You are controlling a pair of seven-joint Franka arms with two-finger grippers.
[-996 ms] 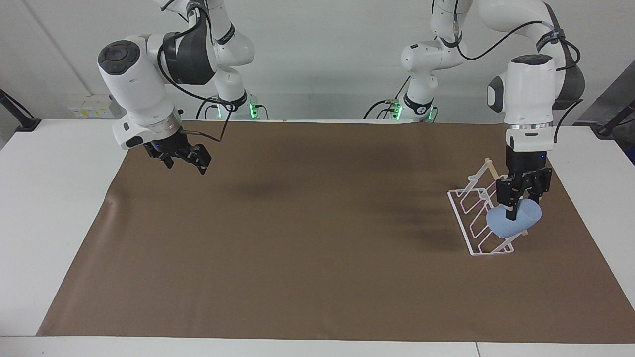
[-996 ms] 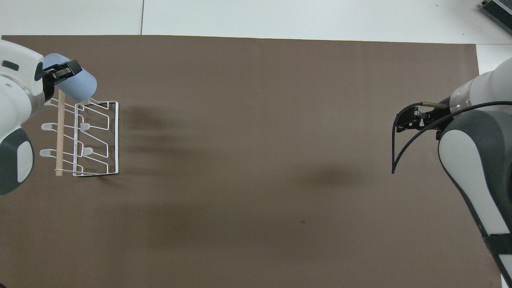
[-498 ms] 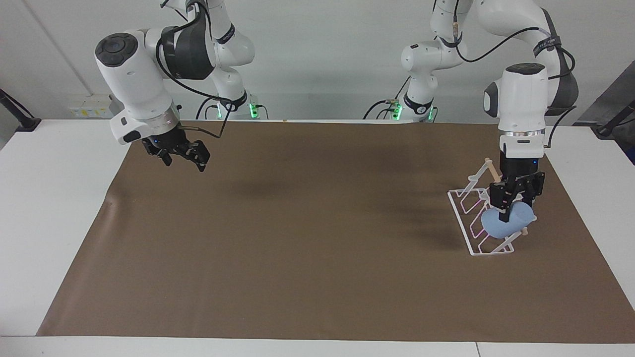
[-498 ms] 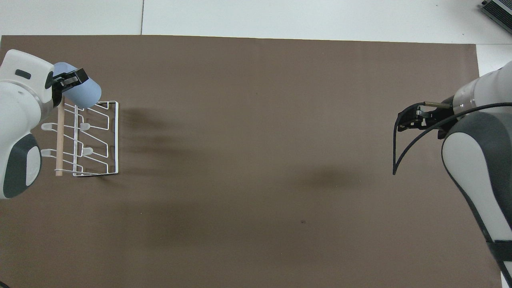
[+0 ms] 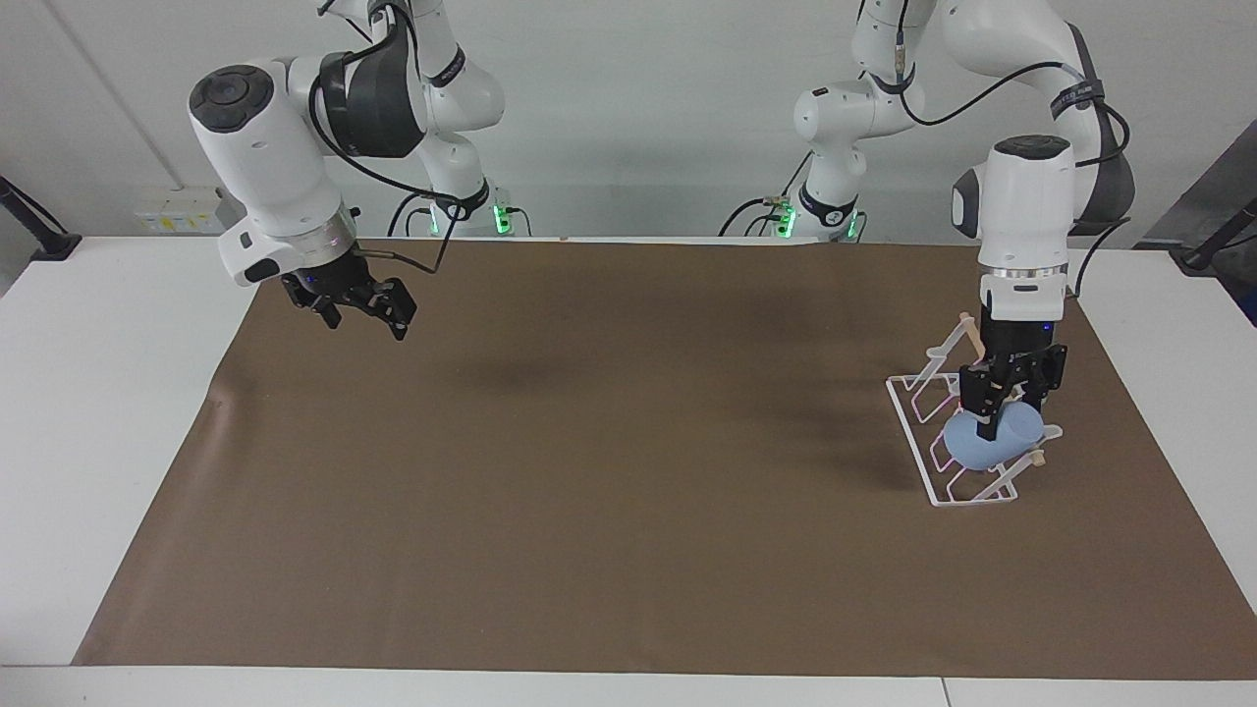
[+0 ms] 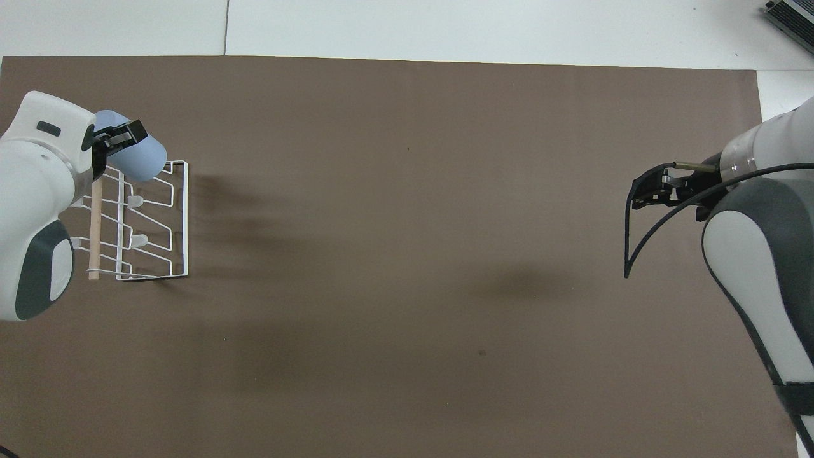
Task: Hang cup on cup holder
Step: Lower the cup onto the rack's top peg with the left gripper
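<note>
The left gripper (image 5: 1000,407) is pinching the small light-blue plastic tumbler (image 5: 990,441), tilted, over the white wire rack with wooden rod (image 5: 951,462), at the rack's twelve-o'clock end in the overhead view. The right gripper (image 5: 365,312) is waiting above the brown mat (image 5: 589,471); its jaws are spread.

cups: 1, light-blue cup (image 5: 992,440) (image 6: 141,159) | cup holders: 1, white wire cup holder (image 5: 945,462) (image 6: 156,222) with 1 wooden rod | brown mats: 1, mat (image 5: 609,462) | grippers: 2, left gripper (image 5: 1010,398), right gripper (image 5: 358,306)
</note>
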